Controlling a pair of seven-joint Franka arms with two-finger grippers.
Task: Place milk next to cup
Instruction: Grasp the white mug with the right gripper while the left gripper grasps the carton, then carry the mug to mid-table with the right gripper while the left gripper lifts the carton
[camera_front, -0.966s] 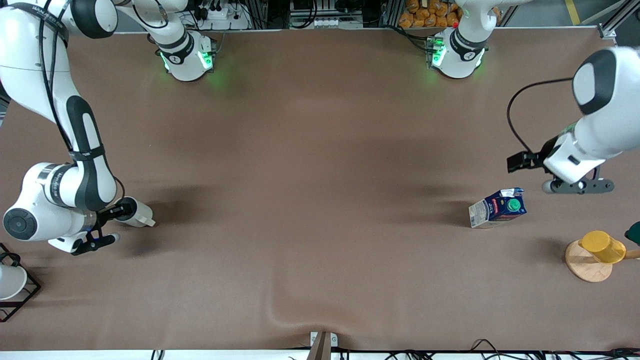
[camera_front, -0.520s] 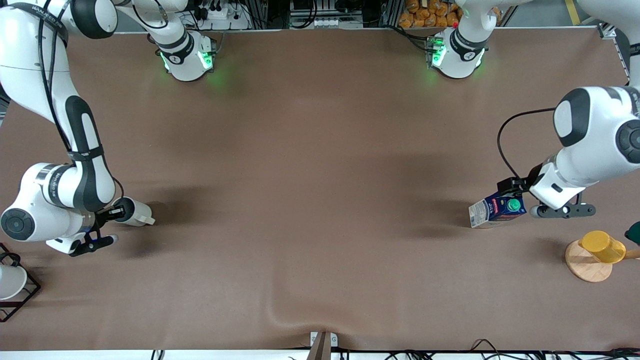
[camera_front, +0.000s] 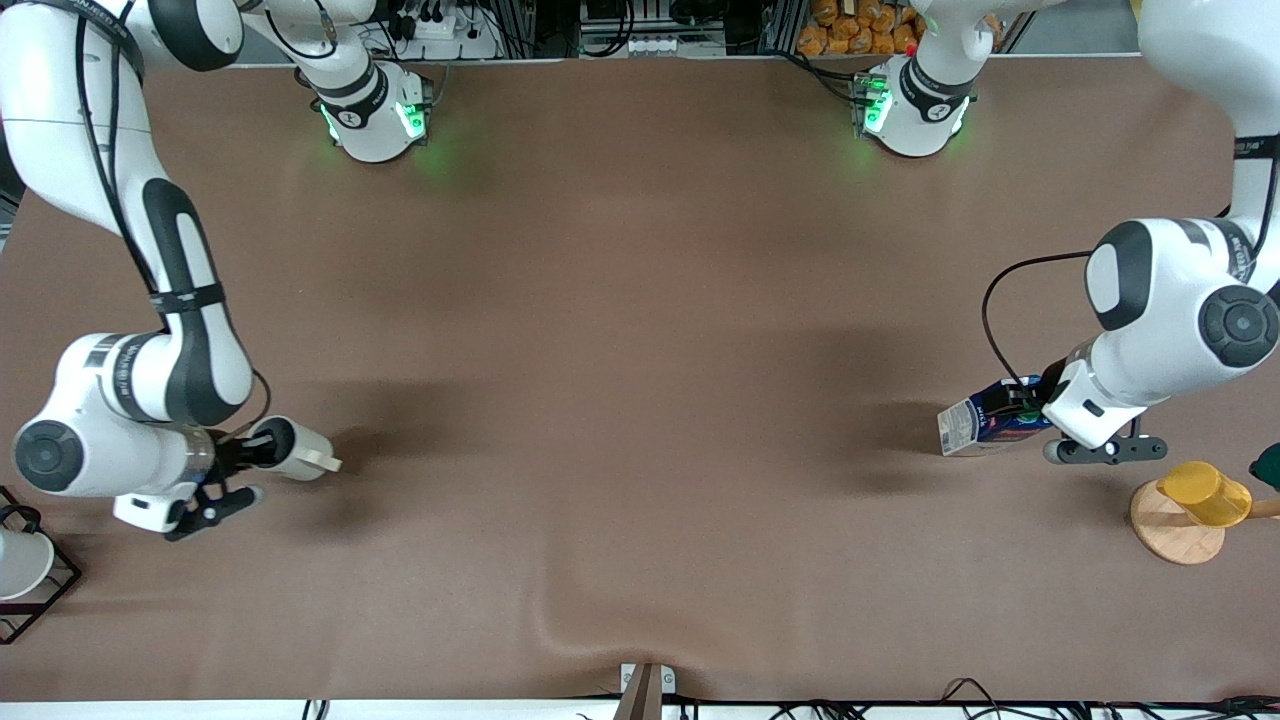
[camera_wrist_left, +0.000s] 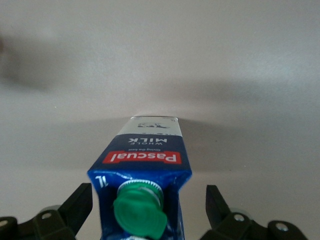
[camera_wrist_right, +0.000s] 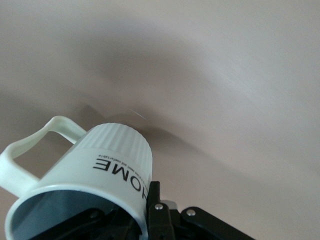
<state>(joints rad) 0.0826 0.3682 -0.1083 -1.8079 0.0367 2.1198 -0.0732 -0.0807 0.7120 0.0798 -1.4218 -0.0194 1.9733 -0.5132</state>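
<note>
The milk, a dark blue carton with a red label and green cap, stands on the table toward the left arm's end. My left gripper is open around its top. In the left wrist view the black fingers stand apart on either side of the carton, not touching it. My left gripper holds nothing. My right gripper is shut on the rim of the cream-white cup at the right arm's end. In the right wrist view the cup is tilted, with its handle out to the side, in my right gripper.
A yellow cup sits on a round wooden stand nearer the front camera than the milk. A white cup in a black wire rack is at the right arm's end. The brown table cover has a wrinkle near the front edge.
My left gripper has come down onto the milk and now straddles its top. My right gripper has carried the cup a little toward the front camera and the table's middle.
</note>
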